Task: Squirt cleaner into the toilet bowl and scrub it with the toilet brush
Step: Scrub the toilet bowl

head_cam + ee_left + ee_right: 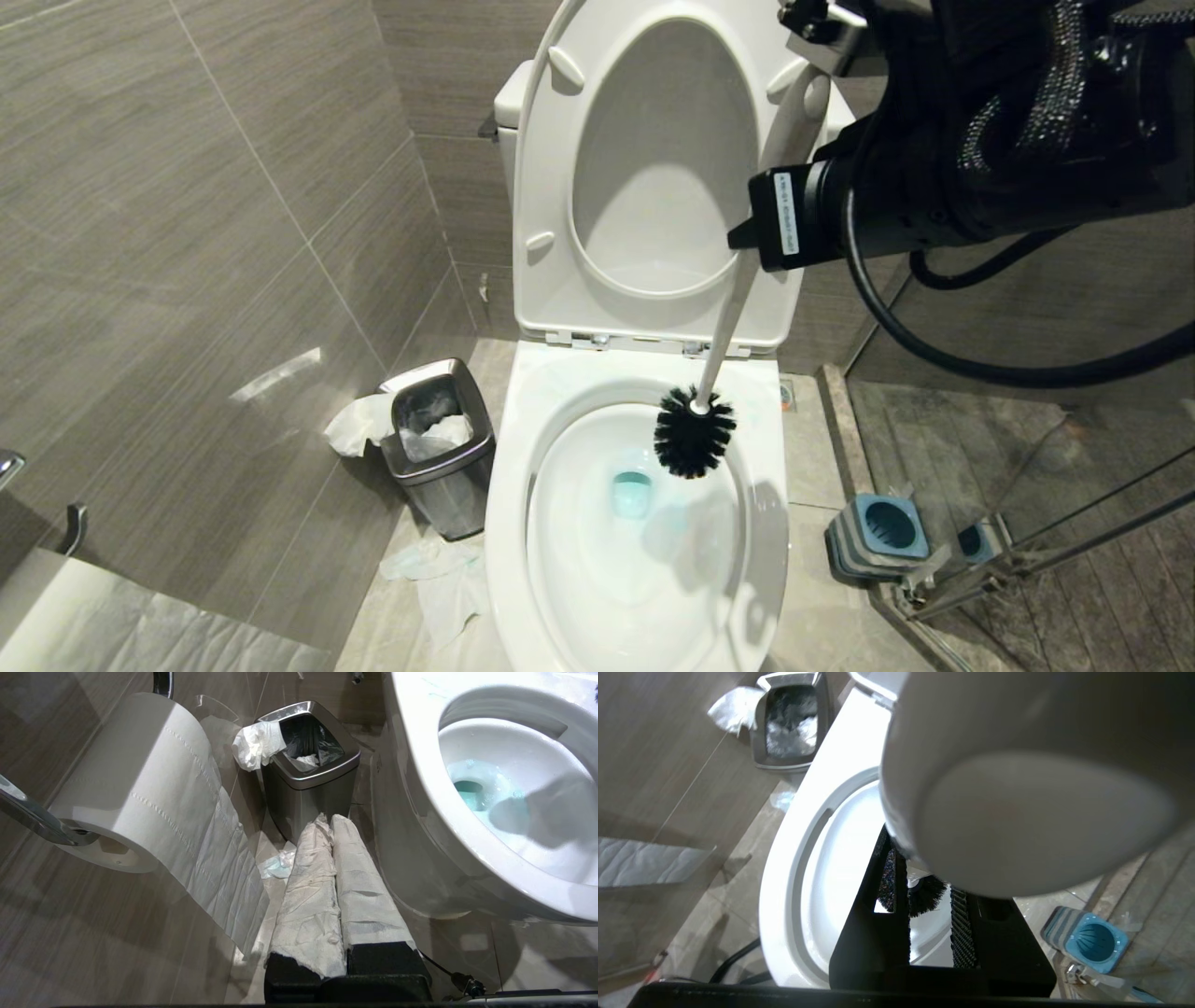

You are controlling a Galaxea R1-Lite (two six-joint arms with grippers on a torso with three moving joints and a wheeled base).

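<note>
Brush over the bowl, not yet scrubbing.

The left gripper point(332, 826), fingers closed on nothing, hangs low beside the bowl point(509, 485). The right gripper point(924, 905) clamps the handle of the brush point(693, 434), whose bristles hang above the teal cleaner point(632, 495). A fast swing may flick drops on the seat point(551, 187); a loose grip lets the brush turn.

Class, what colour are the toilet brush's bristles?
Black, on the toilet brush head over the bowl; clearest in the head view.
</note>
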